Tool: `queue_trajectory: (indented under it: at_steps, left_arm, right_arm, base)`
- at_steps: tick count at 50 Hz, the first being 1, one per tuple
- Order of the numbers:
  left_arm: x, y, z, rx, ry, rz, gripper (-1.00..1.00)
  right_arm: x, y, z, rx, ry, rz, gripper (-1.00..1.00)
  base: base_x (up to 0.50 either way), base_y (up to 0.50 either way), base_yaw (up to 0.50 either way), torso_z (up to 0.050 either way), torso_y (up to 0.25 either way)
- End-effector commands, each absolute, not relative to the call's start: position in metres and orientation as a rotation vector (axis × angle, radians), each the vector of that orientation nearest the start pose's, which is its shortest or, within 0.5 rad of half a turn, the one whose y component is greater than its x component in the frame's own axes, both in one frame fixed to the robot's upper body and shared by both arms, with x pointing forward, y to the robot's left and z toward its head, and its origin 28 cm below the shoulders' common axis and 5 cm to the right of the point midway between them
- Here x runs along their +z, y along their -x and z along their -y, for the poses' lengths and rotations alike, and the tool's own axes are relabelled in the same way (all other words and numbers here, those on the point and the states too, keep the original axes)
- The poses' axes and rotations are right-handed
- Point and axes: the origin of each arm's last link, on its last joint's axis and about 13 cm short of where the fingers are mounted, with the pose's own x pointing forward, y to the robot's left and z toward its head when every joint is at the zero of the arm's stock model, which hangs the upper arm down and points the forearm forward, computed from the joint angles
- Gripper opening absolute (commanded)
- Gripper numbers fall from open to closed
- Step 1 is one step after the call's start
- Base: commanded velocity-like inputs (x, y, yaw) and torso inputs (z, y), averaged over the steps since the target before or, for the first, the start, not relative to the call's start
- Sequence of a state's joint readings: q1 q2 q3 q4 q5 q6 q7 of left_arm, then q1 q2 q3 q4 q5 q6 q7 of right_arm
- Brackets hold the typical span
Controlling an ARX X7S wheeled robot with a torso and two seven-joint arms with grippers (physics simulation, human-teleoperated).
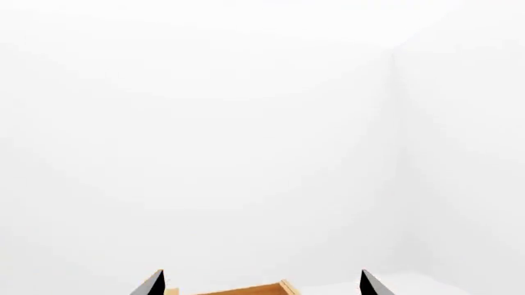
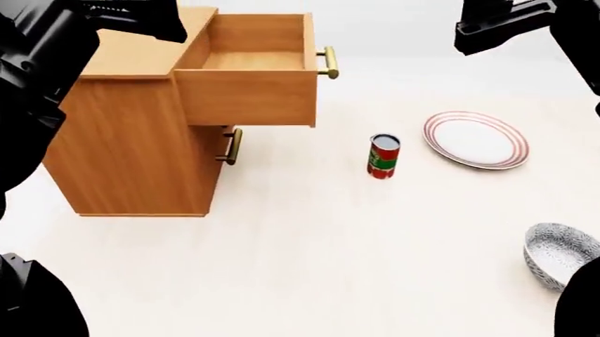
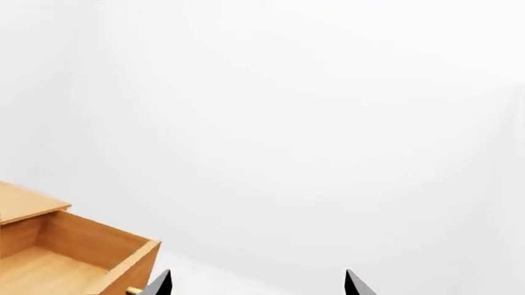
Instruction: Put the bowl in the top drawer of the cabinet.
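The bowl [image 2: 561, 254], speckled blue-grey with a paler inside, sits upright on the white floor at the head view's right edge, far from both arms. The orange-brown cabinet [image 2: 131, 147] stands at the left. Its top drawer [image 2: 249, 88] is pulled out and shows nothing inside, with its brass handle [image 2: 327, 62] pointing right. My left gripper [image 1: 262, 284] is open and held high over the cabinet [image 1: 246, 290]. My right gripper [image 3: 257, 284] is open too, raised to the right of the top drawer [image 3: 74, 258]. Neither holds anything.
A red can [image 2: 383, 156] stands on the floor between the cabinet and a flat white plate [image 2: 475, 139] with red rim rings. The lower drawer is shut, its handle [image 2: 232, 146] facing right. My left arm [image 2: 42, 63] hides the cabinet's far left; my right arm [image 2: 525, 21] hangs at the top right.
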State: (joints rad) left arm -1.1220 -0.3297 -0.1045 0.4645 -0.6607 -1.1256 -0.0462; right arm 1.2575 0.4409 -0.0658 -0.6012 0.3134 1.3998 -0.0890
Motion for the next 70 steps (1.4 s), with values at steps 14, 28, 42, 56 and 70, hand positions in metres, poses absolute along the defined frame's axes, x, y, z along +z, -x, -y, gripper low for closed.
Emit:
queue_trajectory:
  at_steps: [14,28,42,56,70]
  left_arm:
    - [0.357,-0.261,-0.254,-0.279,0.000,0.497,1.00]
    - [0.365,-0.251,-0.252,-0.281,-0.003,0.509,1.00]
    - [0.371,-0.251,-0.252,-0.303,0.027,0.517,1.00]
    - [0.372,-0.245,-0.254,-0.362,0.096,0.537,1.00]
    - [0.375,-0.234,-0.257,-0.385,0.128,0.586,1.00]
  right_arm:
    - [0.372,-0.248,0.173,-0.009,0.336,0.378,1.00]
    - [0.373,-0.243,0.178,-0.033,0.343,0.363,1.00]
    - [0.390,-0.222,0.200,-0.104,0.370,0.228,1.00]
    - [0.418,-0.167,0.225,-0.041,0.423,-0.178,1.00]
    - [0.386,-0.147,0.239,-0.002,0.447,-0.547,1.00]
  base:
    - [0.37,0.41,0.00,0.000,0.001]
    - [0.50,0.21,0.00,0.000,0.001]
    - [0.07,0.02,0.00,0.000,0.000]
    - [0.00,0.00,0.00,0.000,0.000]
    - [0.00,0.00,0.00,0.000,0.000]
